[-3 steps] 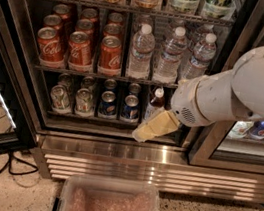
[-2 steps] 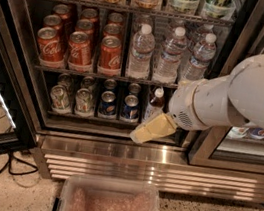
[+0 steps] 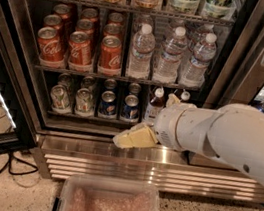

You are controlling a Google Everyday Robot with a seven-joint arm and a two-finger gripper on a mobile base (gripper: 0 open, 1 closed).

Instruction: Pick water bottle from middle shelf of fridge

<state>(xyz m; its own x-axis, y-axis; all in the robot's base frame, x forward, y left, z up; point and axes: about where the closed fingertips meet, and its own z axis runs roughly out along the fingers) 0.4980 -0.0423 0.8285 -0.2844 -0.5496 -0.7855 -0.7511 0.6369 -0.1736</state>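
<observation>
Location: the water bottle (image 3: 141, 53) stands upright on the middle shelf (image 3: 77, 73) of the fridge (image 3: 161, 169), at the front of the right-hand section; two like bottles stand just beside it to its right, more behind; the cola cans (image 3: 80, 50) fill the left section, the nearest can just beside the bottle.

Gripper: the gripper (image 3: 134, 137) hangs low, in front of the fridge's steel base and below the lower shelf, well apart from the bottle and to its lower right; it carries nothing visible; whether it is released or clenched cannot be told from this view. The pick is judged not yet begun.

Handling, as judged: the bottle appears full and capped, so moderately heavy for its size and top-stable when upright; the ribbed wall is thin plastic, likely to yield under a hard squeeze; chilled plastic may be damp and slippery.

Recommended hold: across the ribbed body at or just above mid-height, where the ribs resist slipping; the cap and neck are judged too narrow for a secure hold.

Risks: neighbours stand close on both sides, so clearance for the approach is tight; a knocked can or bottle could topple; the shelf above limits lifting, so the bottle should be drawn forward over the front rail.
</observation>
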